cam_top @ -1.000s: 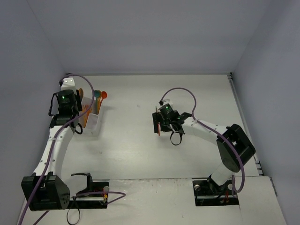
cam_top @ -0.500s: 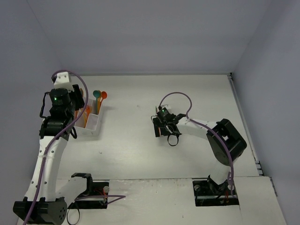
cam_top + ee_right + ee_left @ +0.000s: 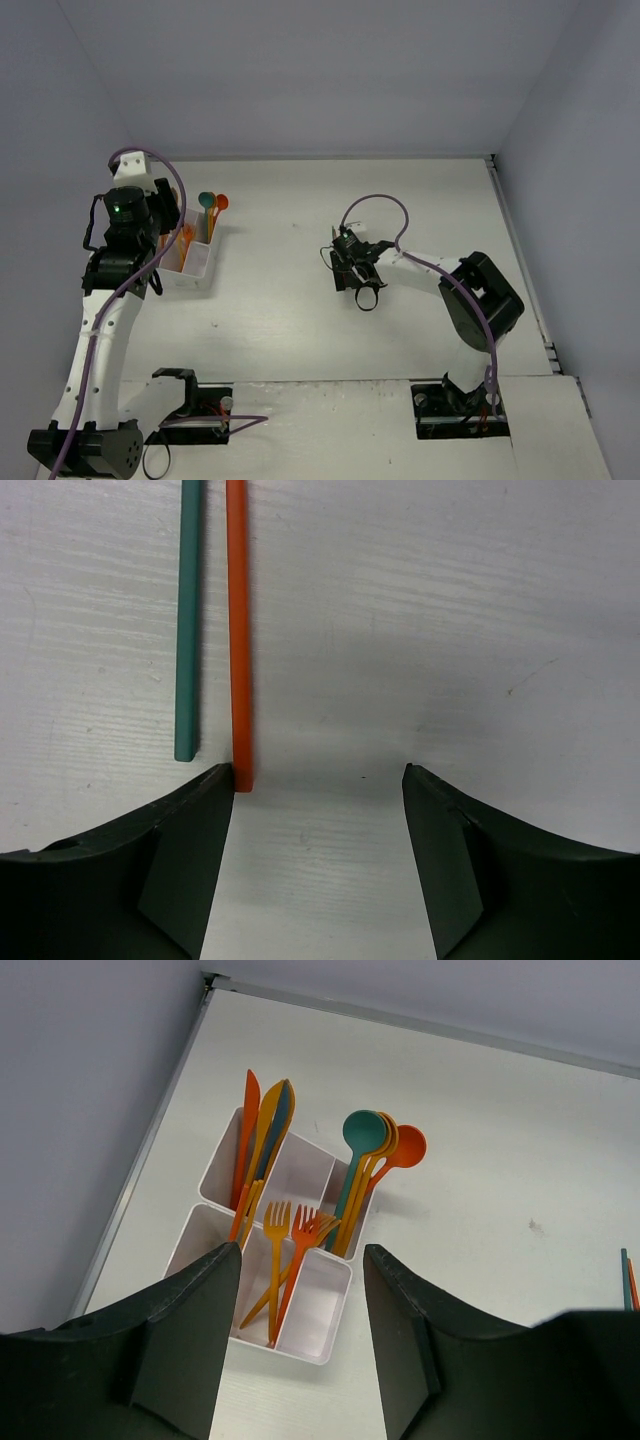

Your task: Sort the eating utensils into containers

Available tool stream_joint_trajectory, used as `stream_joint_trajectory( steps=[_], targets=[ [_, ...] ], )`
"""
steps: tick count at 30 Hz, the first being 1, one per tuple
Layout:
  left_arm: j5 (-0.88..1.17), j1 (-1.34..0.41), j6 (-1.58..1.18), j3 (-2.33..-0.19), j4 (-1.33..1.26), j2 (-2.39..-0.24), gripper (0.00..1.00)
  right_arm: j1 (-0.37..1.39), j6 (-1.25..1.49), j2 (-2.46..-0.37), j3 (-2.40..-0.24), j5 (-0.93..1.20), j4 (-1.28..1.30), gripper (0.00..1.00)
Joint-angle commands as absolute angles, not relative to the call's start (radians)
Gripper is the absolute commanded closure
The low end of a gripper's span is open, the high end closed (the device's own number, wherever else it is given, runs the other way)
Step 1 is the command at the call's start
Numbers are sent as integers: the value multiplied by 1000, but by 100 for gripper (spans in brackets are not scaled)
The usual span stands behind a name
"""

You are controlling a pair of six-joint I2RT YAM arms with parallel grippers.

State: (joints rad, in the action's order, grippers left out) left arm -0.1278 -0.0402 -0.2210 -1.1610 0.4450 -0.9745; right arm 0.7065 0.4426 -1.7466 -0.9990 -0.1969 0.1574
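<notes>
utensils [image 3: 277, 1230] mostly stand in white box [image 3: 316, 1310]: knives [image 3: 250, 1110] far-left cell, spoons [image 3: 365, 1130] far-right, forks near cell. l gripper [image 3: 300, 1250] above box, jaws apart, empty. orange stick [image 3: 237, 630] & teal stick [image 3: 188, 620] lie flat, well right of box; r gripper [image 3: 315, 772] over them, jaws apart, orange end by one fingertip.

Orange stick [image 3: 238, 630] — matt plastic, opaque plastic box [image 3: 318, 1300], table [image 3: 450, 630] — matt, faintly grained
</notes>
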Motion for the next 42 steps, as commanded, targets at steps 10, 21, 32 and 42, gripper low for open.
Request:
stream_joint_trajectory(
  steps=[10, 21, 32, 42],
  targets=[
    [-87, -49, -258, -1226, 416, -968, 51, 686, 416, -1804, -1120, -151, 199, 53],
    [-36, -60, -293, -1272, 460, -965, 49, 655, 420, -1912, -1177, -114, 198, 80],
    [114, -107, -442, -1301, 460, -974, 40, 559, 368, -1820, -1136, -185, 201, 100],
    [140, -340, -601, -1359, 419, -1070, 20, 627, 240, -1462, -1134, -119, 168, 100]
  ],
)
